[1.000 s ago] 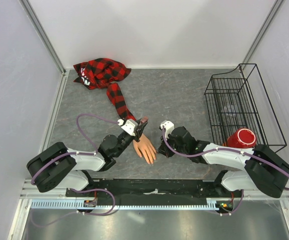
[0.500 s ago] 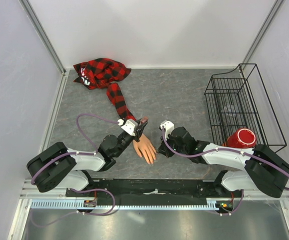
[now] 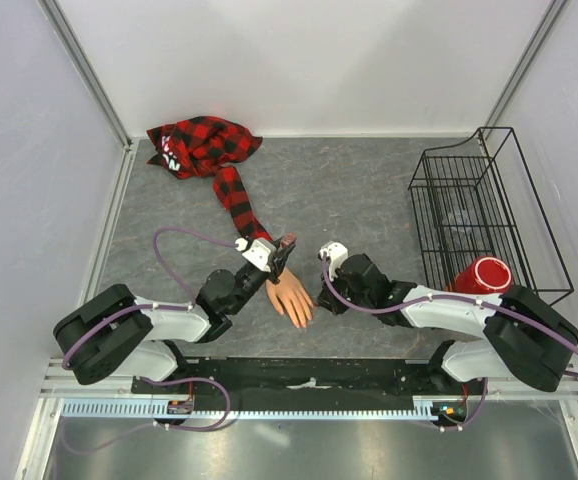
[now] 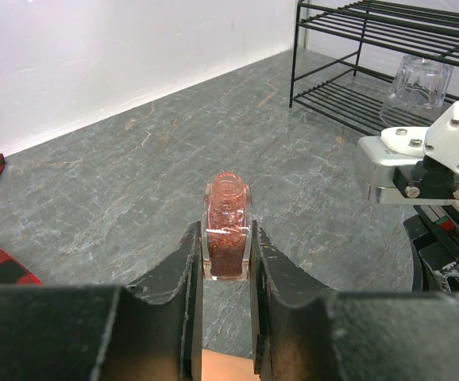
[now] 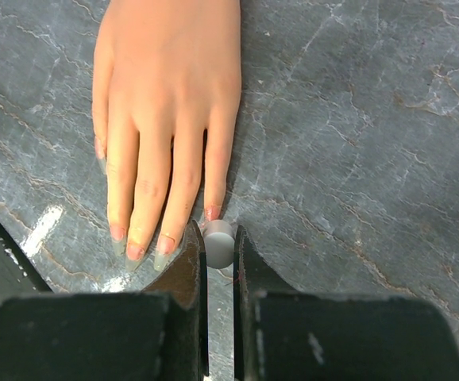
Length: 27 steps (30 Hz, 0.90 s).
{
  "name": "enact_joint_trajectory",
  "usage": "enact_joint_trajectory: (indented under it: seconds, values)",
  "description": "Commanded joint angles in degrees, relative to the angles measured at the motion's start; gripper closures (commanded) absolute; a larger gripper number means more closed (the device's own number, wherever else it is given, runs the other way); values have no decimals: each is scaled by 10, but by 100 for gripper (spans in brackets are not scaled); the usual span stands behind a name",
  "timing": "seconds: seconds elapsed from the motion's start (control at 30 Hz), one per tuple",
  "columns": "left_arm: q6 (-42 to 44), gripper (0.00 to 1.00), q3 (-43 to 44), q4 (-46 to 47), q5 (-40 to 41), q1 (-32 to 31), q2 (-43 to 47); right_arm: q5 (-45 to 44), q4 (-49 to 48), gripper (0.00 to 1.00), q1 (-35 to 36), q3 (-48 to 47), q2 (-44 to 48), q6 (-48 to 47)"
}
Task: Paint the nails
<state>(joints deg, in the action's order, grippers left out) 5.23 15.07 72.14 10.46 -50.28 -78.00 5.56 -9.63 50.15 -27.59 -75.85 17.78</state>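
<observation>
Grey marbled table (image 3: pixel 369 200), white walls (image 3: pixel 299 60) on 3 sides.

L fingers (image 4: pixel 191 254): pinching small bottle (image 4: pixel 227 226) of reddish glitter polish. Bottle upright, neck open, no cap on it, held by its flat sides right at the fingertips. Peach skin shows just below and between these fingers.

R fingers (image 5: pixel 194 254): nearly together, pinching small pale round cap (image 5: pixel 218 242) at the tips. Can't see a brush under it.

Dummy hand (image 5: pixel 170 103): flat on table, palm down, directly ahead of R fingers, its fingertips pointing back at them. Cap sits at the little-finger tip, touching or just beside it, can't tell which.

Nails (image 5: pixel 164 244): long and pale. Little-finger nail looks reddish; a couple of others show reddish tint near the base. Thumb nail is off to the far side from R fingers.

Top view: dummy hand between L and R fingers, L ones over its wrist end. Red/black plaid sleeve (image 3: pixel 234 195) runs from the wrist away from both, to a bunched heap at the far wall.

Wire rack (image 3: pixel 469 200) well outboard of R fingers, with red cup (image 3: pixel 482 275) at its near end and clear glass (image 4: pixel 418 79) further in.
</observation>
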Motion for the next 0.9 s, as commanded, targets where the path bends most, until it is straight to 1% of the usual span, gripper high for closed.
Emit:
enact_joint_trajectory:
  seconds: [0.0, 0.2, 0.6, 0.87]
  values:
    - [23, 98, 17, 38, 11, -3, -1, 14, -29, 100, 2, -26, -4, -5]
    - [24, 98, 18, 38, 11, -3, -2, 23, -39, 100, 2, -25, -3, -4]
    - [23, 98, 17, 39, 11, -3, -1, -13, -25, 100, 2, -36, -11, -6]
    - [23, 98, 17, 38, 11, -3, -2, -20, -21, 100, 2, -37, -8, -7]
